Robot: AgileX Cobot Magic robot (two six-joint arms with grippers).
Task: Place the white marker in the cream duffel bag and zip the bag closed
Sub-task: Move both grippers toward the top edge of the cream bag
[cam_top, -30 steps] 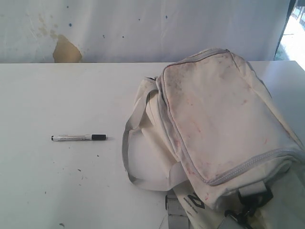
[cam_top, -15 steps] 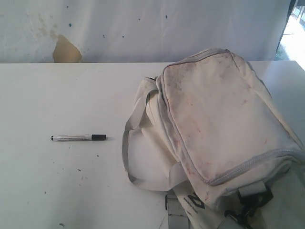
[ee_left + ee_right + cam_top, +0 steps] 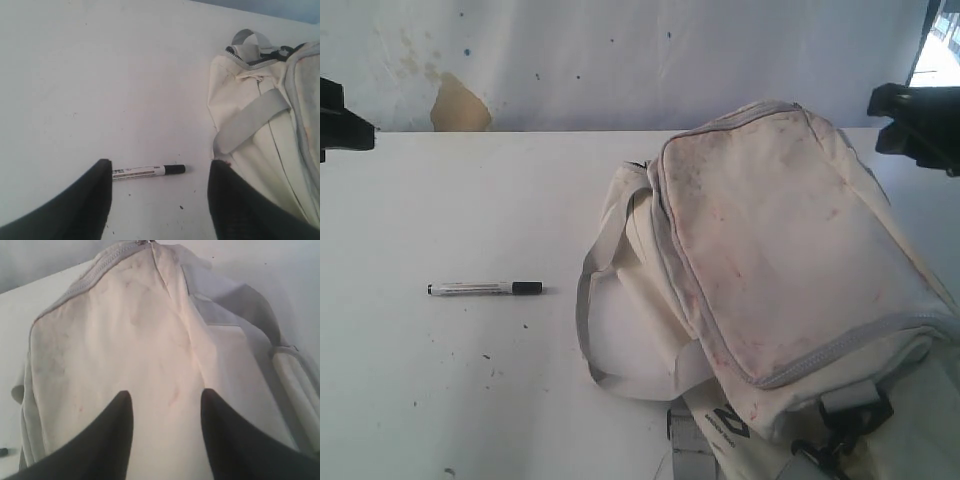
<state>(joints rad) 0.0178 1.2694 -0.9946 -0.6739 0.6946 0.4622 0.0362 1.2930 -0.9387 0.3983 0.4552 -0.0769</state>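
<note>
The white marker (image 3: 485, 289) with its black cap lies flat on the white table (image 3: 440, 200), left of the cream duffel bag (image 3: 770, 250). My left gripper (image 3: 340, 125) enters at the far left edge, high above the table. In the left wrist view the left gripper (image 3: 160, 167) is open, with the marker (image 3: 147, 171) on the table between its fingers and the bag (image 3: 260, 125) beside it. My right gripper (image 3: 915, 125) hovers at the upper right over the bag. Seen from the right wrist, that gripper (image 3: 166, 395) is open above the stained bag top (image 3: 130, 340).
A grey webbing strap (image 3: 585, 310) loops from the bag's left side onto the table. Black clips (image 3: 845, 425) hang at the bag's near end. A white backdrop with a tan patch (image 3: 458, 105) stands behind the table.
Both grippers have come into the exterior view, the left at the far left edge and the right at the upper right. Marker and bag have not moved.
</note>
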